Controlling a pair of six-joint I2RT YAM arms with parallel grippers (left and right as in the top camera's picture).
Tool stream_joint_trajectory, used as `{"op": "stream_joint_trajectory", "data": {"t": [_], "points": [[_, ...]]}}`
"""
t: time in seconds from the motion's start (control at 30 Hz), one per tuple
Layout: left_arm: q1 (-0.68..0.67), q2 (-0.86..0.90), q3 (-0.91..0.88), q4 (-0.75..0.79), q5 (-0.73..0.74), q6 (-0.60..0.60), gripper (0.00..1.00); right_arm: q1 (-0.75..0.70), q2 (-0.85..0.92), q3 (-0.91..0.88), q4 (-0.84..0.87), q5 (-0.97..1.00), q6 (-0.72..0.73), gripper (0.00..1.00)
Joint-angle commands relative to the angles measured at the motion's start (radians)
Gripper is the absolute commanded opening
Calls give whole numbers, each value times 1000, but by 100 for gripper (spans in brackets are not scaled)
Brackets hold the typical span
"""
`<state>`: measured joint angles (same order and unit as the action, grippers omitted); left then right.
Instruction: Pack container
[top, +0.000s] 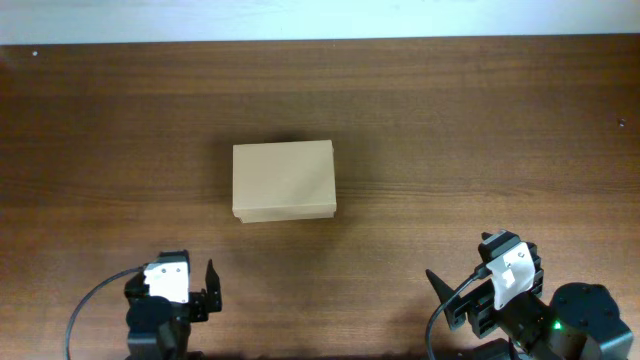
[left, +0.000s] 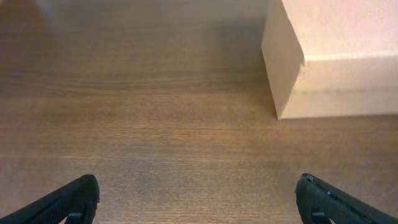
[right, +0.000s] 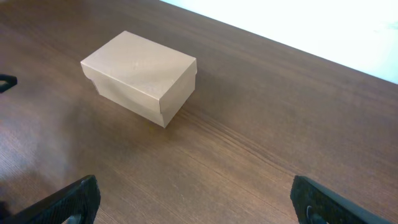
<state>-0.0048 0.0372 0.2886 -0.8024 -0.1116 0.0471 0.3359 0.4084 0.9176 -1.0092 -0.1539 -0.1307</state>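
Both the left gripper (left: 198, 204) and the right gripper (right: 196, 202) stand wide open and hold nothing, raised at the near edge of the table (top: 450, 150). The box (top: 283, 180) sits mid-table, well apart from both, ahead and to the right of the left one. The likely trouble is sliding: light cardboard on smooth wood probably skids if a finger pries the lid with nothing steadying it, and a hard squeeze could dent the thin walls. The box is plain tan, unmarked, rectangular and square to the table edge, its lid down and overlapping the lower half. Nothing to pack shows in any view.
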Motion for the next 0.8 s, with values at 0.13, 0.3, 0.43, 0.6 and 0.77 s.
{"op": "stream_joint_trajectory", "data": {"t": [0.13,0.3,0.43,0.6,0.77], "points": [[9,-32,-95,3,9,79,100,-4,-8,-2,3,9,8,99],[18,-32,-95,3,-64,79,100,-4,-8,-2,3,9,8,99],[28,-32,-95,3,-98,78,100,-4,-8,-2,3,9,8,99],[28,-32,-95,2,-88,71,100,-4,-8,-2,3,9,8,99],[27,-32,-95,2,-88,71,99,-4,-8,-2,3,9,8,99]]}}
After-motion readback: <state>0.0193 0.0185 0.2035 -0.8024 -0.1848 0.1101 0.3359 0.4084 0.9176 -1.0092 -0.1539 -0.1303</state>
